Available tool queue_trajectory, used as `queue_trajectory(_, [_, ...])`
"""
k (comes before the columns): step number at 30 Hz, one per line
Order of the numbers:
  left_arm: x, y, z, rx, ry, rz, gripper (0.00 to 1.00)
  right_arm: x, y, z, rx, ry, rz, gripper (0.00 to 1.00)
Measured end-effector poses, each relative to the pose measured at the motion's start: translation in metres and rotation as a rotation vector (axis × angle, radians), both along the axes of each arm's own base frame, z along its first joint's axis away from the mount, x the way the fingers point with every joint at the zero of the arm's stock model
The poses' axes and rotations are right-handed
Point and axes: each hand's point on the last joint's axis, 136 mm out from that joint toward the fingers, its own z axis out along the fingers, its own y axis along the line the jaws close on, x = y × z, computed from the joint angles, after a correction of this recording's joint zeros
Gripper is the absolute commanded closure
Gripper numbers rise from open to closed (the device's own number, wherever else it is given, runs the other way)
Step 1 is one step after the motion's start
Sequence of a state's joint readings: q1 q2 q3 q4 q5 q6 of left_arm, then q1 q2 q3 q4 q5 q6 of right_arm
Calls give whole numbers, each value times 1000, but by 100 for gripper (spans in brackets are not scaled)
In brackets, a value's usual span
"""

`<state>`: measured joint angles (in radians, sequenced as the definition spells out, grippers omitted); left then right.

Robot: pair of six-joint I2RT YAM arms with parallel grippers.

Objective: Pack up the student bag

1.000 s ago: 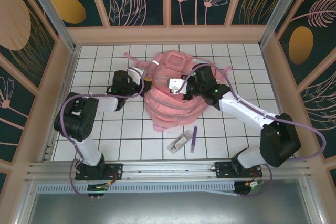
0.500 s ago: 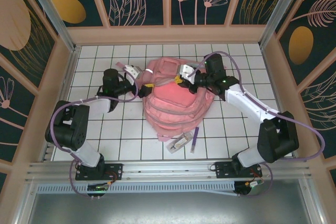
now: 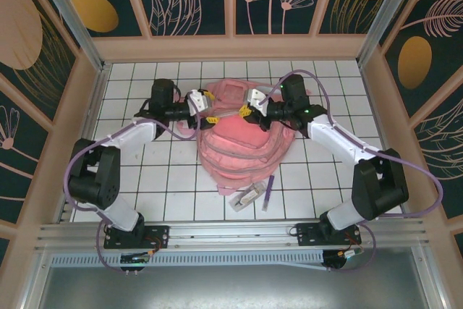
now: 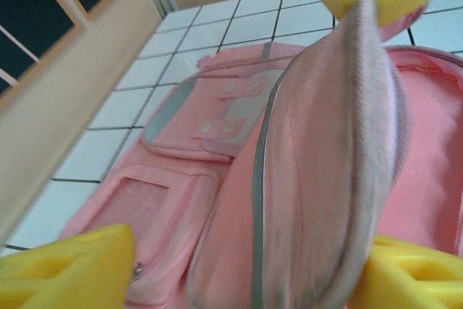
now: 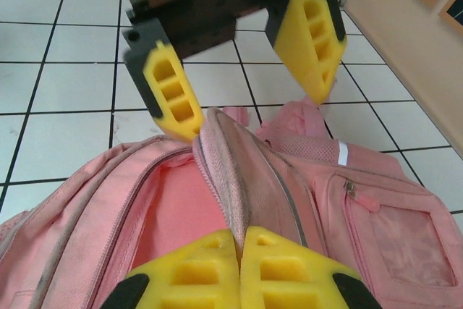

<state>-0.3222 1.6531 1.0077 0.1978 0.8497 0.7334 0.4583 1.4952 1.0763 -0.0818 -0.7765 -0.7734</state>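
left hand [image 3: 206,106] at student bag [image 3: 242,142]

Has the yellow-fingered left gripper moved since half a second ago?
Yes: the left gripper moved up and a little right, already at the soft pink fabric backpack.

Blocked at the student bag [image 3: 242,142]'s far rim: left gripper [image 3: 208,106] and right gripper [image 3: 246,108] close together there, left arm [image 3: 134,135] and right arm [image 3: 336,141] slanting in across both flanks. Raised fold [image 5: 231,171] of the opening pinched upright between them, splitting the mouth. Pink interior beside that fold open from above. Bare tile [image 3: 155,179] near-left of the bag and behind it, up to the enclosure walls [image 3: 87,106]. Just off the bag's near edge, purple pen [image 3: 268,192] and small clear packet [image 3: 247,197] in the way.
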Motion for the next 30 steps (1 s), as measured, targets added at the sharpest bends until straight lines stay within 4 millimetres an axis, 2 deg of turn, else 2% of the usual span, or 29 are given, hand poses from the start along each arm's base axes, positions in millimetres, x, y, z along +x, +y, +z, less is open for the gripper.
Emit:
queue_trajectory(2, [0,-10,-13,33,18,-20,63,0,3,0,-3,-7,-4,98])
queue_trajectory(3, [0,-14,-19,52,21,-30,75,1,4,-1,-5,-17,-8,91])
queue_trajectory(4, [0,-17,-26,70,25,-37,85,1,5,-2,-13,-23,-13,79])
queue_trajectory(6, [3,-18,-34,100,22,-19,100,2,7,-5,-29,-46,-14,63])
queue_trajectory(8, [8,-16,-36,112,29,16,100,-1,9,-6,-47,-79,5,52])
queue_trajectory(10, [17,-13,-37,129,21,79,100,-10,10,-10,-79,-100,47,34])
queue_trajectory(12, [24,-7,-37,144,17,150,100,-26,10,-13,-122,-134,120,30])
queue_trajectory(14, [31,2,-33,141,22,230,100,-52,16,-13,-143,-151,205,29])
queue_trajectory(16, [40,19,-26,122,31,320,100,-85,25,-12,-162,-171,310,29])
queue_trajectory(18, [49,39,-24,109,55,407,100,-110,31,-19,-180,-173,386,29])
queue_trajectory(21, [59,67,-26,103,81,521,100,-139,27,-51,-254,-118,463,23])
queue_trajectory(24, [52,83,-30,87,99,586,100,-165,11,-94,-375,-38,507,22])
queue_trajectory(27, [41,86,-32,70,123,602,100,-186,-9,-128,-484,61,531,20])
queue_trajectory(30, [28,84,-34,43,134,584,100,-191,-23,-150,-567,135,514,19])
